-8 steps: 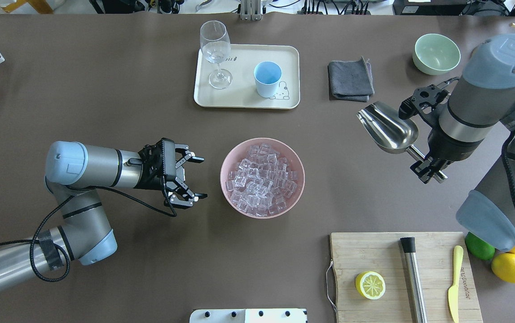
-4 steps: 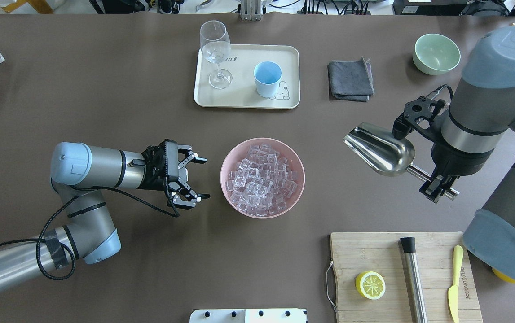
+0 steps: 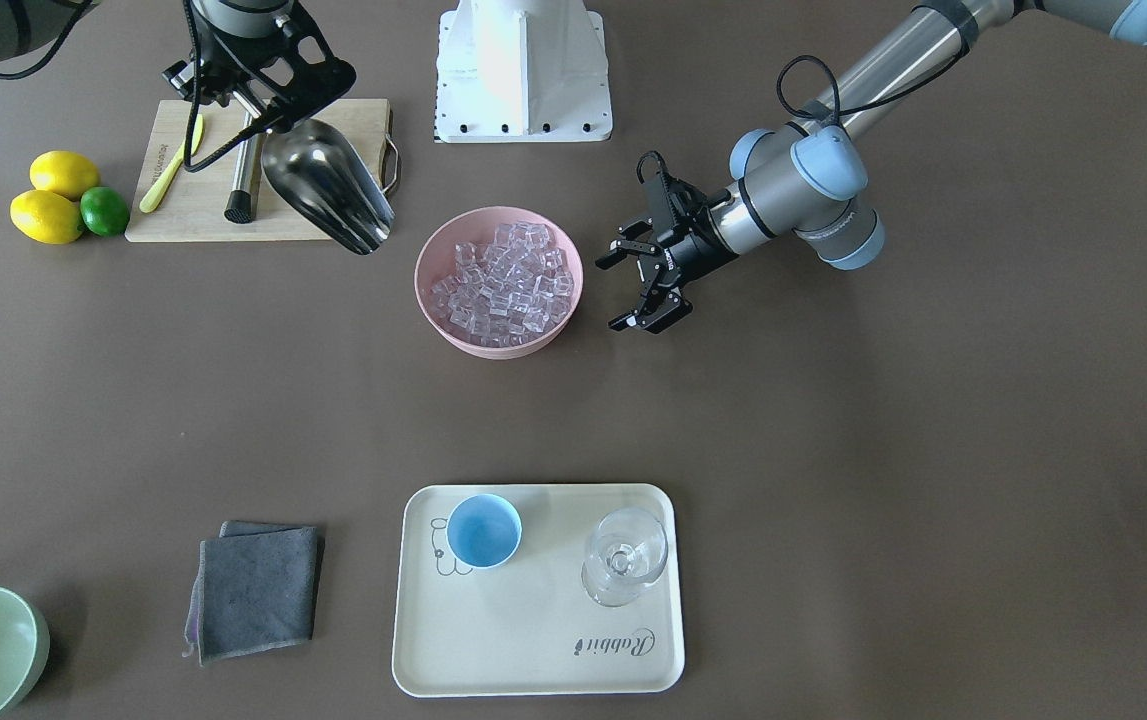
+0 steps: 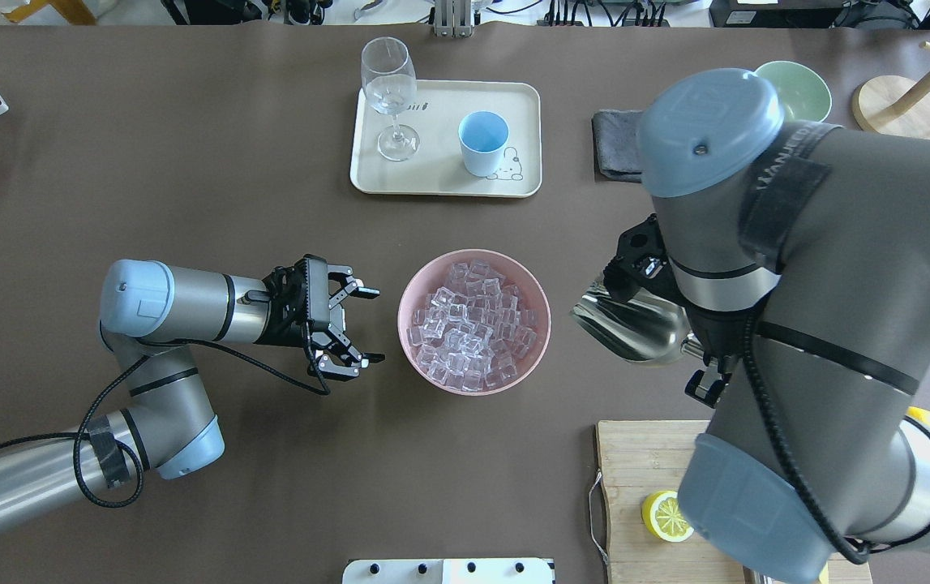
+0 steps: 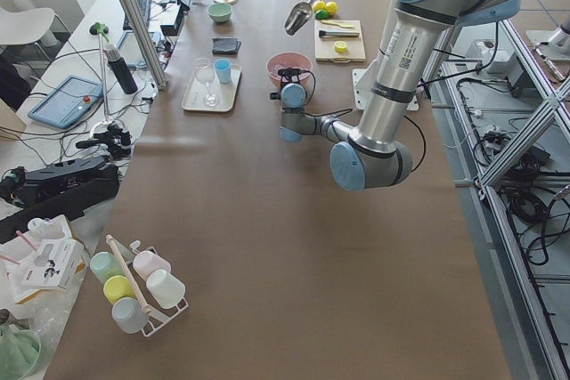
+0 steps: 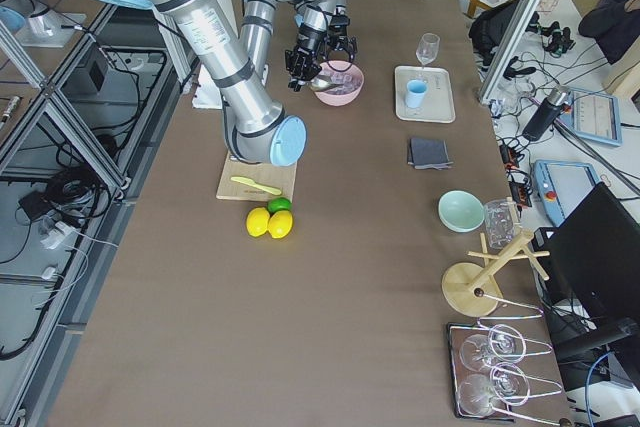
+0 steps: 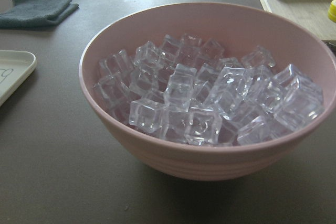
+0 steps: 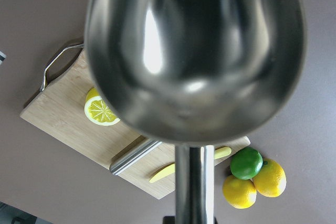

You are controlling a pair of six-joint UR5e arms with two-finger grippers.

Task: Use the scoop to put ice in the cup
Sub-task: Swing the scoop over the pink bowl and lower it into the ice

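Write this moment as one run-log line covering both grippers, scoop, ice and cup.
left gripper open near bowl | right gripper shut on scoop | scoop beside bowl | ice in bowl | cup empty, on tray

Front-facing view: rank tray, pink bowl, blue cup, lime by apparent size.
Largest to smallest:
1. tray
2. pink bowl
3. blue cup
4. lime
The gaps are clear, with no near ties.

The cream rectangular plastic tray carries the printed script word "Rabbit" near one long edge. The word reads upside down in the front-facing view. The black strap around the right arm's grey link bears pale lettering beginning "WAN". The remaining characters are illegible.
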